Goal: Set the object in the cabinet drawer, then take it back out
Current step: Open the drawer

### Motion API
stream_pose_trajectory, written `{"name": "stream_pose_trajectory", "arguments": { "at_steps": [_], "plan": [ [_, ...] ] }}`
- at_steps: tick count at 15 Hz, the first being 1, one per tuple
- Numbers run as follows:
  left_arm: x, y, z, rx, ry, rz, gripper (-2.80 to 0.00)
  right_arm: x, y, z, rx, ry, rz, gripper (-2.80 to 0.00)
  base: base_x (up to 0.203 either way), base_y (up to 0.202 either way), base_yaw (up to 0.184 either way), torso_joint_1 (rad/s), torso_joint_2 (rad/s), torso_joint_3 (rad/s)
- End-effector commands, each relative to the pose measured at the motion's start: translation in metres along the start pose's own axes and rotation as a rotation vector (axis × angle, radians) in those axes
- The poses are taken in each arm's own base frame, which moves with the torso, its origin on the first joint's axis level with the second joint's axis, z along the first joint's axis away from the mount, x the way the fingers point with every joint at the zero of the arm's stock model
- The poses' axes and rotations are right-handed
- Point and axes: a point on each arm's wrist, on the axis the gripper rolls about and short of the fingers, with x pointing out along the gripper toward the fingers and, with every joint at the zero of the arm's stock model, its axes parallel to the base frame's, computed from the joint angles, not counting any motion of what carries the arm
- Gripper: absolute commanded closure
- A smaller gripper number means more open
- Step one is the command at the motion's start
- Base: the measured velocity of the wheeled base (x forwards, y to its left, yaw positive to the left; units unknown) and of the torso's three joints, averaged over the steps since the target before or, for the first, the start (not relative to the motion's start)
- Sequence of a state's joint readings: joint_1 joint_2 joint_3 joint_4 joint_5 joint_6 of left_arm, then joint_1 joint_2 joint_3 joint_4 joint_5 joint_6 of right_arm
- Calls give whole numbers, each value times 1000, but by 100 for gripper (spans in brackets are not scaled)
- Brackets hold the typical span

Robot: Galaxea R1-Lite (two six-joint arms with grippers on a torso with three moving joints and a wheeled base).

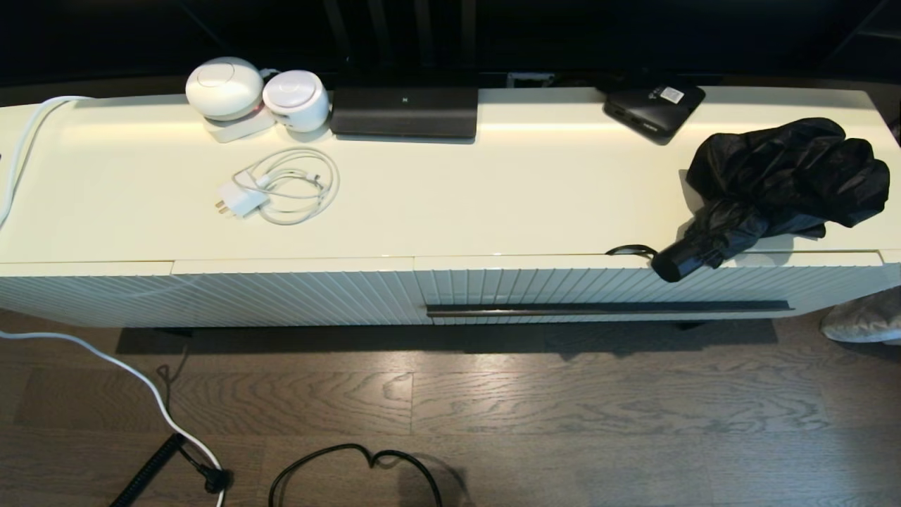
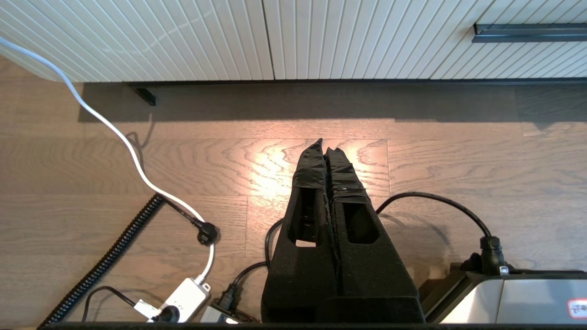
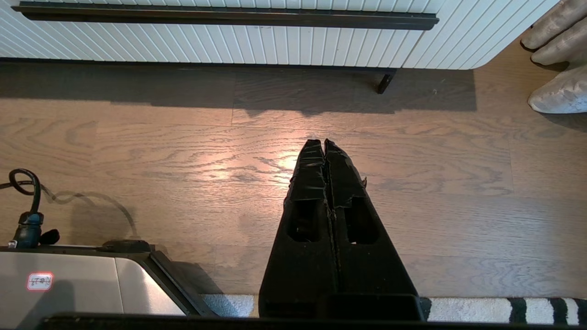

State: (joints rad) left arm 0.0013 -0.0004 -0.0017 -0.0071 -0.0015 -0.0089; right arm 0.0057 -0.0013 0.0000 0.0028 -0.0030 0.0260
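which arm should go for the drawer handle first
Right, probably. The handle bar and the umbrella both sit on the robot's right half of the cabinet. The right gripper, shut and low over the floor, faces that bar; the left gripper, also shut, sees only its end.

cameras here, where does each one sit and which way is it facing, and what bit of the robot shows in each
Head view: high on the robot, looking forward and down at the cabinet top with the umbrella and the drawer front; no arm shows.
Left wrist view: behind the shut left gripper, low over the floor, facing the ribbed cabinet front.
Right wrist view: behind the shut right gripper, low over the floor, facing the drawer.
Shared: all three show the drawer's handle bar; each wrist view shows a silver corner of the robot's base.
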Motion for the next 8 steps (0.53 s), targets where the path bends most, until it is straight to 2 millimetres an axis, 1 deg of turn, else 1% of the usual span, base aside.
{"name": "stream_pose_trajectory", "arguments": {
  "at_steps": [1,6,8],
  "plan": [
    [0,0,0,0,-3,0,0,0,0,0,0,0,0,0,0,0,0,0,0,0],
    [0,0,0,0,-1,0,0,0,0,1,-4,-2,-1,0,0,0,0,0,0,0],
    [0,0,0,0,-3,0,0,-2,0,4,-9,-4,-1,0,0,0,0,0,0,0]
  ]
}}
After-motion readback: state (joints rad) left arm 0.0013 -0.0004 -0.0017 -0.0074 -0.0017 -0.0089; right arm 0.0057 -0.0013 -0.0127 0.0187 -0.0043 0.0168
